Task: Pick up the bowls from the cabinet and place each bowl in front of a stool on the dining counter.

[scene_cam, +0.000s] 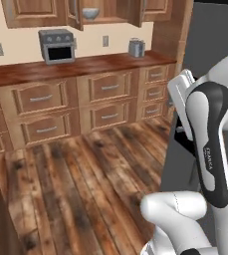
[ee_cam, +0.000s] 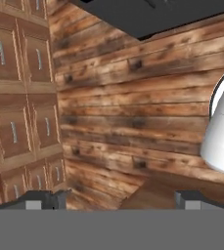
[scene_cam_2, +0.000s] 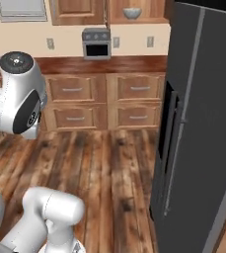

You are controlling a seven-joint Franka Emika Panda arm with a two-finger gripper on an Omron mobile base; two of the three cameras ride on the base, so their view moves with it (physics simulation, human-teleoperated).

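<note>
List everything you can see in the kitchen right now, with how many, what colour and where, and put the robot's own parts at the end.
bowl: one in view, grey-white, on the shelf of the open wall cabinet.
wall cabinet: brown wood, above the worktop, doors open around the bowl.
toaster oven: one, grey, on the worktop against the wall.
toaster: one, silver, at the right end of the worktop.
worktop: red-brown wood, over the drawer units.
drawer units: light wood, silver handles, below the worktop.
fridge: one, dark grey, right of the drawers.
floor: brown planks.
gripper: dark jaws wide open, holding nothing, facing the floor.
</note>
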